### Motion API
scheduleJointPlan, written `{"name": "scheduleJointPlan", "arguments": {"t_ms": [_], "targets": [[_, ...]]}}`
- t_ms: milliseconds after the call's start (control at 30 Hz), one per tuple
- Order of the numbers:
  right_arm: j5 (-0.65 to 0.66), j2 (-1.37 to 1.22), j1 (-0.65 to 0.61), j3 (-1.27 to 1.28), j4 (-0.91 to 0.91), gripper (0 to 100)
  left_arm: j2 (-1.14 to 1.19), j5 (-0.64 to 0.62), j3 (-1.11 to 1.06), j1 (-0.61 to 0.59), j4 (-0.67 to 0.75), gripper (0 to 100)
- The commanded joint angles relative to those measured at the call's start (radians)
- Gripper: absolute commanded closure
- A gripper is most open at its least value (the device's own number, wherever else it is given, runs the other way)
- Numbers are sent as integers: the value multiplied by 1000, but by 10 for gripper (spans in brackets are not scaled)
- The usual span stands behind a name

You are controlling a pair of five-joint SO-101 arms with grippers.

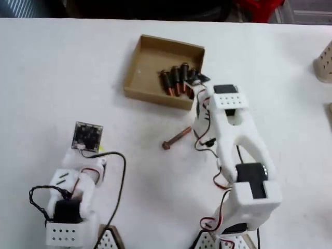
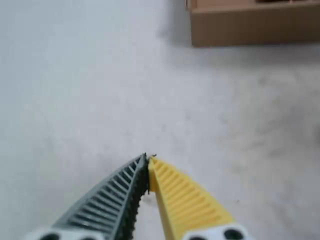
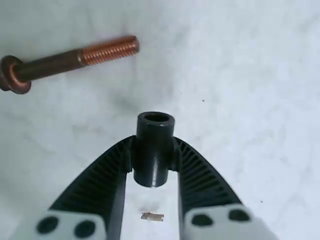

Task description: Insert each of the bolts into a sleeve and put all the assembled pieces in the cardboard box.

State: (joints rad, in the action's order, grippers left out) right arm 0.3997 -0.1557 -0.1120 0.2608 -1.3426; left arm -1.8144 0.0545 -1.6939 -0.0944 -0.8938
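Observation:
A black sleeve stands upright between the black fingers of my right gripper, which is shut on it just above the white table. A copper bolt lies flat on the table a short way beyond the sleeve; in the high view the bolt rests in front of the cardboard box, beside my right arm. Several assembled pieces lie in the box's right part. My left gripper is shut and holds nothing, low over bare table, with the box far ahead of it.
My left arm sits at the table's front left, well away from the bolt. A beige perforated object stands at the right edge. Bare table lies between the two arms and left of the box.

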Motion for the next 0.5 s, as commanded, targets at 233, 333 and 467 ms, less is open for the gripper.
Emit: {"name": "scheduleJointPlan", "arguments": {"t_ms": [233, 333, 467], "targets": [[-5, 275, 154, 368, 186, 982, -8, -462, 2, 424, 364, 974], [-5, 358, 174, 443, 200, 982, -7, -598, 2, 572, 493, 973], [-3, 440, 174, 526, 274, 982, -5, -674, 2, 700, 595, 972]]}}
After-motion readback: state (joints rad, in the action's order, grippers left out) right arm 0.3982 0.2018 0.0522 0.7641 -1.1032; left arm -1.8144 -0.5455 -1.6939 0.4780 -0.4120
